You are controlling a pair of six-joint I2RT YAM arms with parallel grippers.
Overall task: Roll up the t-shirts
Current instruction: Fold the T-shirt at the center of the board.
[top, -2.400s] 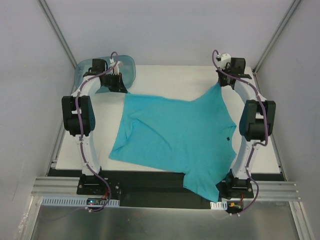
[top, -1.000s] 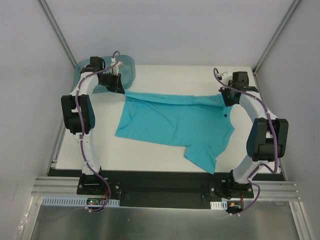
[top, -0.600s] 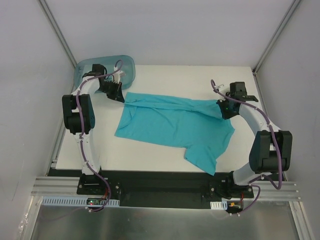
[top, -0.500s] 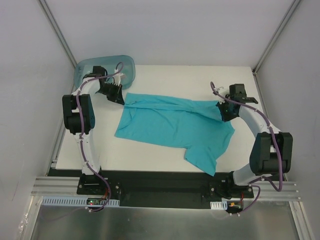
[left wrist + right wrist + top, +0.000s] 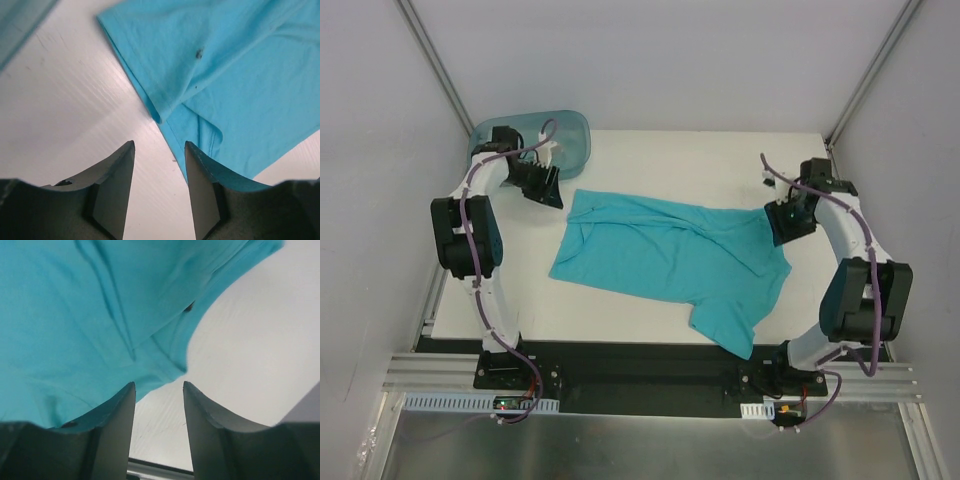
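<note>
The turquoise t-shirt [image 5: 670, 260] lies flat on the white table [image 5: 700, 155], its far edge doubled over towards the near side and one sleeve reaching the front edge. My left gripper [image 5: 549, 193] hovers just off the shirt's far left corner, open, with only bare table between its fingers. In the left wrist view that gripper [image 5: 159, 146] stands beside the folded hem of the t-shirt [image 5: 240, 75]. My right gripper [image 5: 783, 226] is open at the shirt's far right corner. The right wrist view has this gripper [image 5: 158, 386] over bare table at the edge of the t-shirt [image 5: 100, 315].
A translucent blue-green plastic bin [image 5: 576, 135] sits at the far left corner behind the left arm, and its edge shows in the left wrist view [image 5: 20, 15]. Grey walls enclose the table on three sides. A black strip and metal rail run along the near edge.
Both grippers carried the shirt's far edge towards the near side, folding it over, then opened and let go. Each has drawn back outward from its corner.
</note>
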